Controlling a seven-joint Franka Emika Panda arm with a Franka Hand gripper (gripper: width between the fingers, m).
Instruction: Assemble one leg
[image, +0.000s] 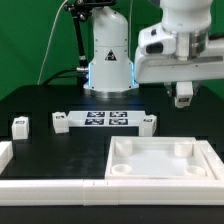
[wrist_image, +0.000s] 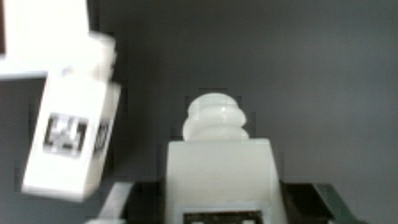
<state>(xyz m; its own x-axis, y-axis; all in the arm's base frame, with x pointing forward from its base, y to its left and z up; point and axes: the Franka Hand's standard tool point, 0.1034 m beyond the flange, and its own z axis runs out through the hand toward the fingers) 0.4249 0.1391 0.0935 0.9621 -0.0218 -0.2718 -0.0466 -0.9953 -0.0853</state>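
Note:
My gripper (image: 183, 92) hangs above the table at the exterior view's right, behind the white square tabletop (image: 160, 160). It is shut on a leg (image: 184, 98). In the wrist view the held leg (wrist_image: 217, 165) sits between the two dark fingers (wrist_image: 135, 200), with its rounded screw tip (wrist_image: 214, 112) pointing away from the gripper (wrist_image: 217, 205). Three more legs stand on the black table: one at the far left (image: 19, 125) and one at each end of the marker board (image: 61, 122) (image: 148, 122).
The marker board (image: 105, 119) lies mid-table in front of the robot base (image: 108, 60). A white U-shaped rail (image: 45, 186) runs along the left, front and right edges. In the wrist view a blurred white tagged piece (wrist_image: 75, 130) lies beside the held leg.

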